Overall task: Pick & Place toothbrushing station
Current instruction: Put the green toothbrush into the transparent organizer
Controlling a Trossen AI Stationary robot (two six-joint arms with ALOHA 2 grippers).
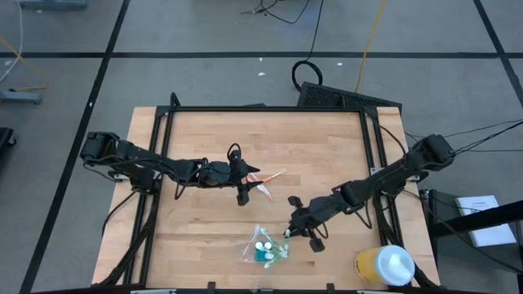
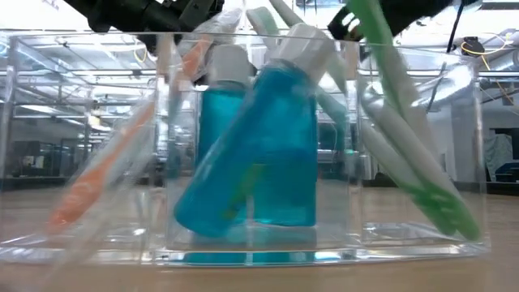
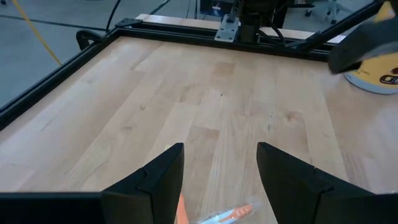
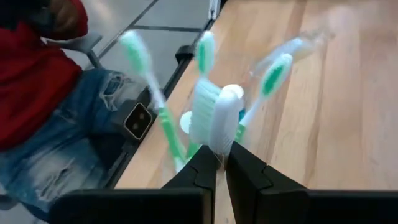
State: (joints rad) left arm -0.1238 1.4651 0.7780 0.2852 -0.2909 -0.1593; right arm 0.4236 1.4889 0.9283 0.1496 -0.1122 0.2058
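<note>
High view: toothbrushing station on table, near its front edge; right end effector above and behind its right side, fingers together; left end effector over table centre, above an orange toothbrush. Low view: 3 blue bottles inside station. Left wrist view: fingers apart, empty.

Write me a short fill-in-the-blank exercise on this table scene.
1. The blue bottles stand inside the clear ____.
2. The left gripper, fingers open, hovers over an ____ toothbrush.
3. The yellow cup has a ____ lid.
4. The right gripper is ____.

Missing words: holder; orange; white; shut
</note>
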